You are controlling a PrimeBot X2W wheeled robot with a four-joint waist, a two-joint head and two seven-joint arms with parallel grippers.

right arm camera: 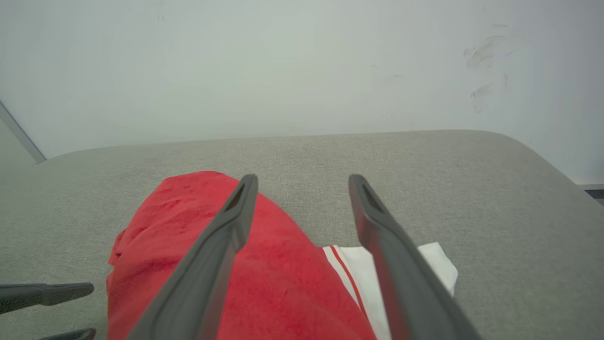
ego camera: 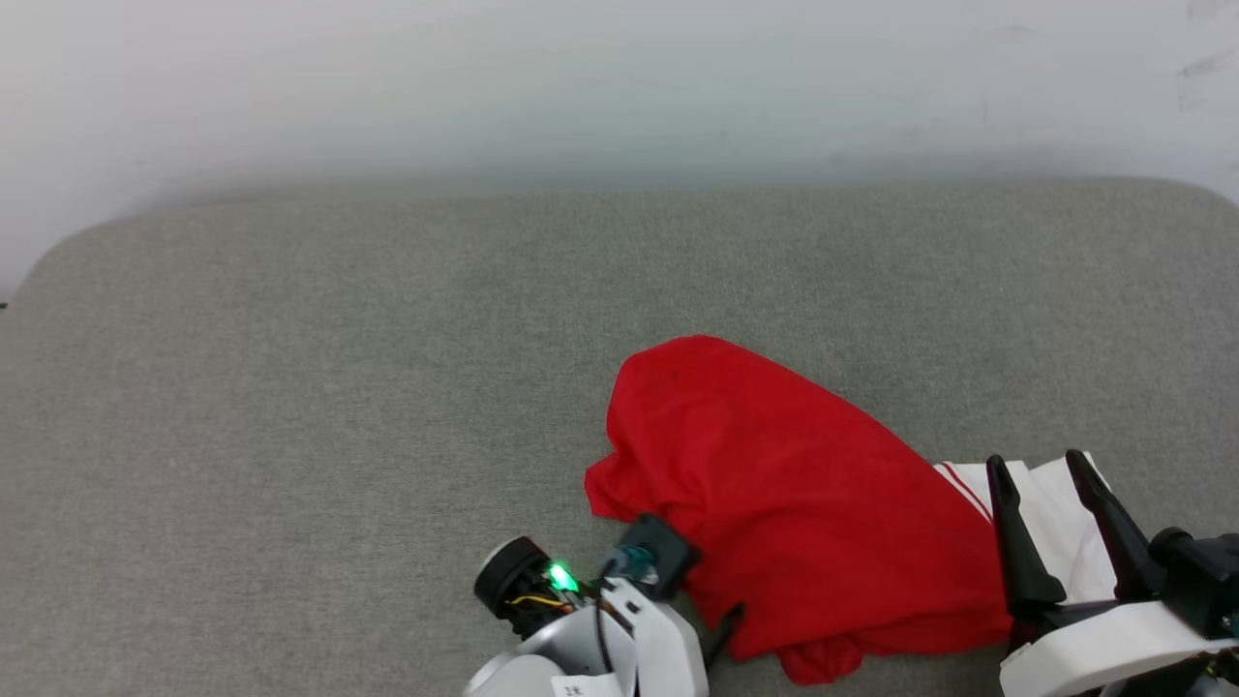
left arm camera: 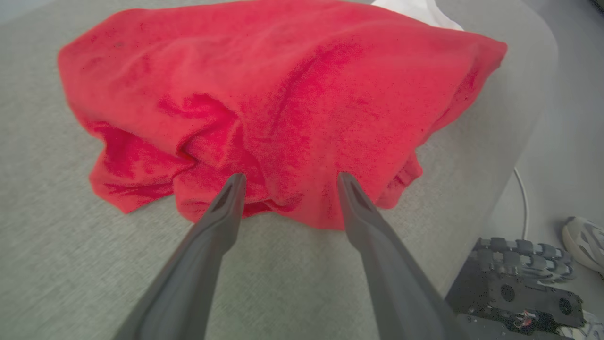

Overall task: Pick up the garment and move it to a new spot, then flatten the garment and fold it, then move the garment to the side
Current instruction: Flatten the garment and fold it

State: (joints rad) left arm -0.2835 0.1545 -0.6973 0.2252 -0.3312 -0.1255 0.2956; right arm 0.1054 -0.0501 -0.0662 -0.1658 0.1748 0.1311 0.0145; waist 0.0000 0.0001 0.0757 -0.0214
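1. Sitting in a bunched heap, the shirt (ego camera: 774,484) is on the grey pad (ego camera: 339,339). It's right of middle in the head view and close to the front edge, with one white sleeve (ego camera: 1053,518) poking out on its right.
2. Your left gripper (left arm camera: 289,177) has its jaws wide apart with nothing in them, tips right at the near red folds. The right gripper (ego camera: 1036,463) is spread and empty too, hanging over the sleeve end of the shirt.
3. Biggest risk imo: the heap looks several layers deep. If you close the left one where it is, you'll probably grab a wad instead of one edge, and flattening gets messy.
4. A shallow pinch on that rounded fold could slip out as you lift. Soft fabric does that.
5. The shirt's near the pad's edge, so any drag toward you could pull it over onto the floor (left arm camera: 566,141), where a cable (left arm camera: 521,198) and a shoe (left arm camera: 583,241) sit.
6. Lifting with both arms from mismatched spots would likely twist it.
7. Hard to tell: whether either gripper's tips touch cloth or hang just above it.
8. In the head view the left fingers are mostly buried behind the wrist (ego camera: 619,620). The collar, hem and other sleeve are tucked away somewhere, and the right arm (ego camera: 1094,649) covers the sleeve's near end.
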